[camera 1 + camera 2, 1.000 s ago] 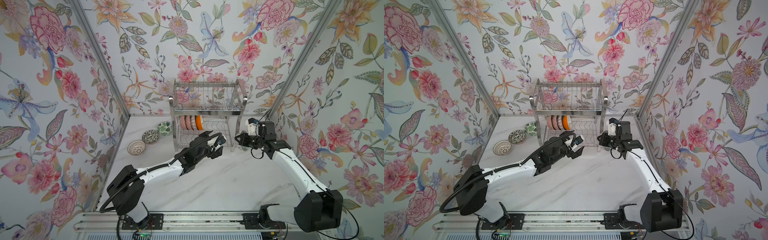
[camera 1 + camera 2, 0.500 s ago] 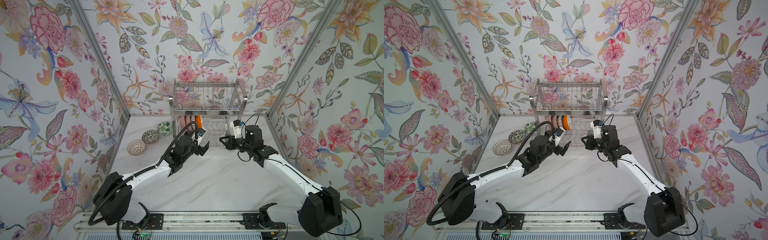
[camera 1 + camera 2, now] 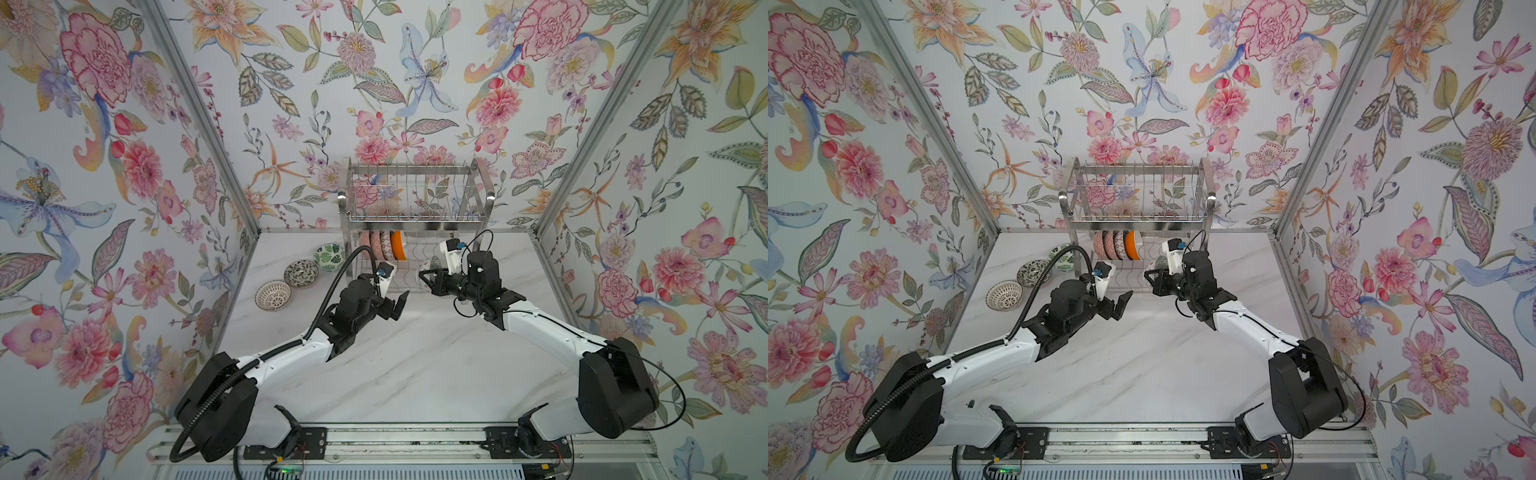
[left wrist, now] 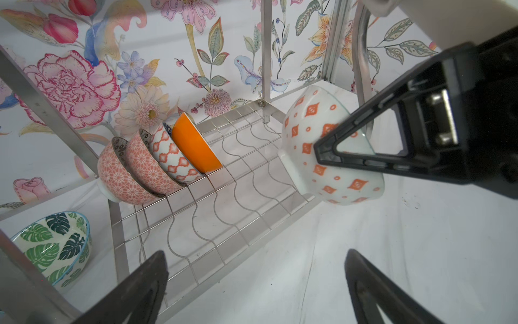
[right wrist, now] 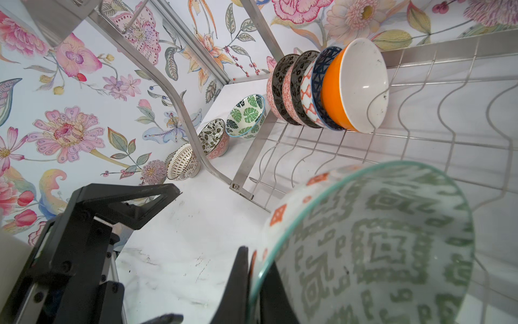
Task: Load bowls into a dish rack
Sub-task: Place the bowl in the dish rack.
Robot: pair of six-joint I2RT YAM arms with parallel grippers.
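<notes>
The dish rack (image 3: 415,216) (image 3: 1138,216) stands at the back of the table. Several bowls (image 3: 382,245) (image 3: 1117,245) (image 4: 157,160) (image 5: 322,89) stand on edge at the left of its lower tier. My right gripper (image 3: 428,279) (image 3: 1148,279) (image 5: 252,252) is shut on the rim of a white bowl (image 4: 322,146) (image 5: 378,246) with orange diamonds outside and a green pattern inside. It holds that bowl tilted in front of the lower tier's bare wavy wires. My left gripper (image 3: 395,305) (image 3: 1117,305) (image 4: 255,254) stands open and holds nothing, left of that bowl.
Three bowls sit on the table left of the rack: green leaf (image 3: 329,257) (image 4: 53,246) (image 5: 246,116), black-and-white floral (image 3: 301,273) (image 5: 213,137), and brown-patterned white (image 3: 273,295) (image 5: 182,165). Floral walls close in on three sides. The rack's curved leg (image 5: 193,134) stands between these bowls and the grippers.
My right gripper has carried the bowl leftward along the front of the rack. The left gripper, still open, has drawn back to the left and toward the front.
</notes>
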